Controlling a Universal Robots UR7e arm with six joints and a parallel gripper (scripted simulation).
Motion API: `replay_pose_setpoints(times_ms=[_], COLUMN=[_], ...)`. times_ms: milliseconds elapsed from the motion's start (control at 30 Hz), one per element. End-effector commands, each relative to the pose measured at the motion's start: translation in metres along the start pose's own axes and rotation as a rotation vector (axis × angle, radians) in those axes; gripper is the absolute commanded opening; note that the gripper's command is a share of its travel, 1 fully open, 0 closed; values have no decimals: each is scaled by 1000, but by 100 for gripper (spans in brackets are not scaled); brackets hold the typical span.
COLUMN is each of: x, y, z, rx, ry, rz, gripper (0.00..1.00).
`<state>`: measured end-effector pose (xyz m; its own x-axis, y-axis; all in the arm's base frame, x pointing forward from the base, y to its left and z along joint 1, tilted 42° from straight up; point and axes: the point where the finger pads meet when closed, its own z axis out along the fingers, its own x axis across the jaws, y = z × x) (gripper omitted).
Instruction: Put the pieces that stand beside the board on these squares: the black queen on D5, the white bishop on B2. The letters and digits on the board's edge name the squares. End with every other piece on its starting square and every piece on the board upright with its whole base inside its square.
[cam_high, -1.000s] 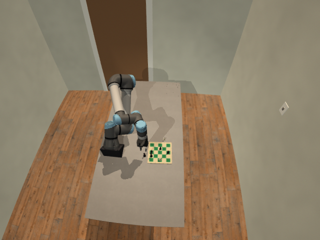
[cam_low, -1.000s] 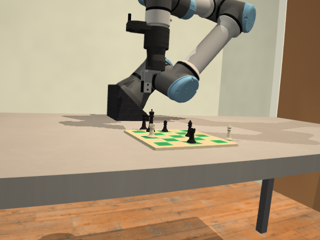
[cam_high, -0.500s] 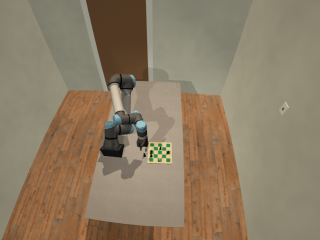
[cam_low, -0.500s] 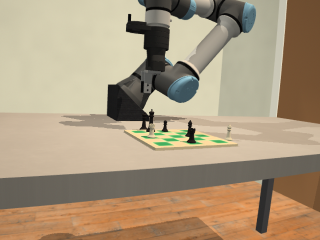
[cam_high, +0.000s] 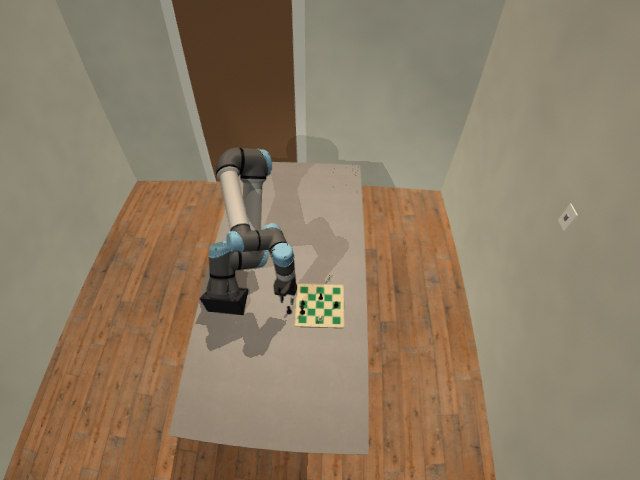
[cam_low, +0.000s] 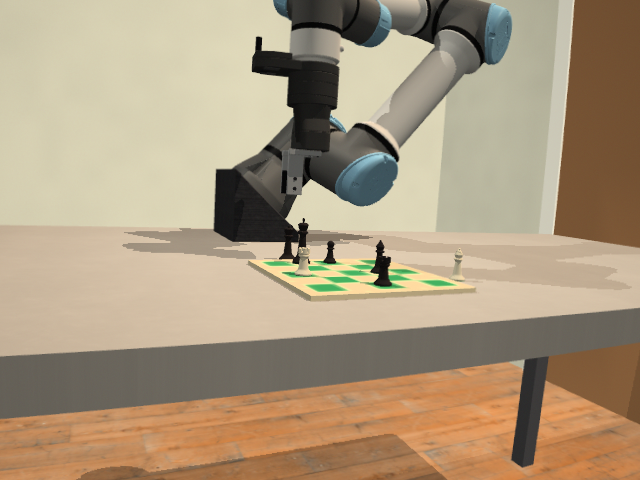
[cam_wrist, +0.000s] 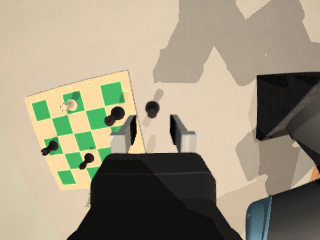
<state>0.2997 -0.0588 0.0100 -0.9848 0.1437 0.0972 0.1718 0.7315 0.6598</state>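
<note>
Grey surface (cam_high: 268, 392) is wide around our board (cam_low: 320, 295). Our end effector (cam_low: 292, 192) hangs partly open and empty above the black queen (cam_low: 303, 235), beside the board's edge; the white bishop (cam_low: 457, 264) stands off an adjacent edge.

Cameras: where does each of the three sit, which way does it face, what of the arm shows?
Top: high overhead, angled down on the table; whole arm and base show.
Exterior: low at the table's side, looking across the board; gripper and upper links show.
Wrist: on the arm, looking down past the open fingers at the black queen.
Shared: all three see the board and the queen beside it.
</note>
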Motion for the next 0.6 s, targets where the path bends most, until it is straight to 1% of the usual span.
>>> replay_pose_setpoints(times_ms=[0,567], x=[-1,-1], y=[0,0], z=[7,30], rx=[1,1], ry=[-1,-1], rz=[0,0], gripper=[79,79])
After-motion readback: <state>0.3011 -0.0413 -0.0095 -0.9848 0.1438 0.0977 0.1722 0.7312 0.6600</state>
